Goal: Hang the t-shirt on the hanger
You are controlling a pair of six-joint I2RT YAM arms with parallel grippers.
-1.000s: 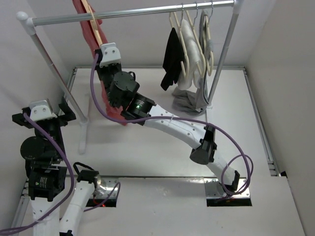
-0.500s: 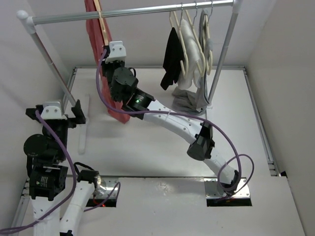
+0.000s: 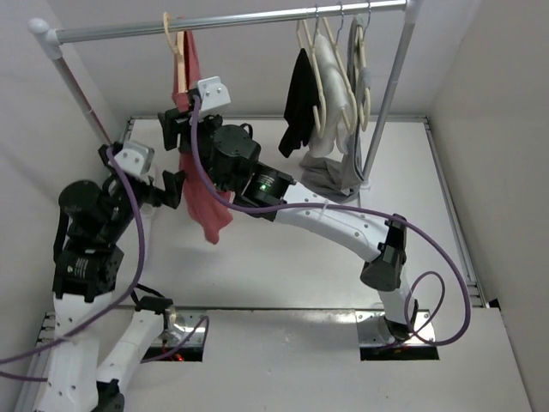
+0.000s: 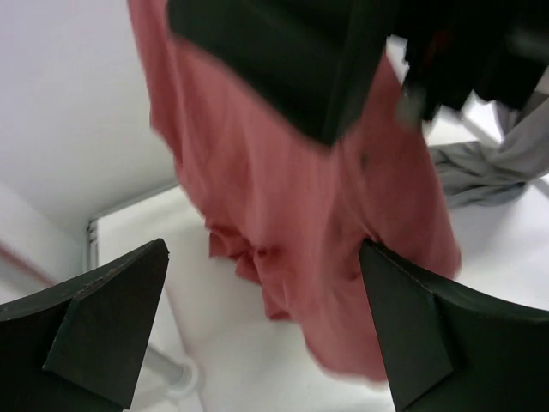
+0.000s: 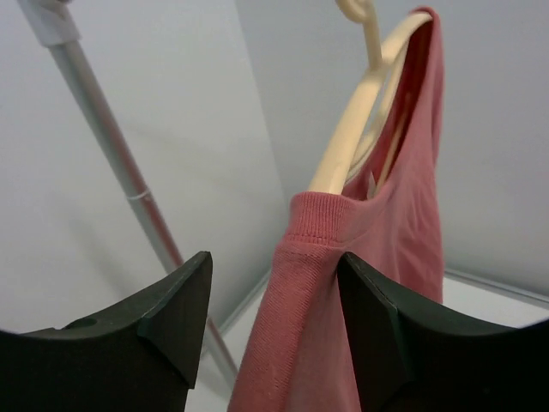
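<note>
The t-shirt hangs on the hanger. Its collar sits inside the wide-open right pincer, not pinched, likely waiting for a straightening tug. The left pincer, open and empty too, faces the shirt's lower part.

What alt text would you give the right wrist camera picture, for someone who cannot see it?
A faded-red t-shirt hangs on a peach hanger, seen close from below. Two dark gripper fingers frame the bottom of the picture, spread apart, and a metal rack pole slants up on the left.
</note>
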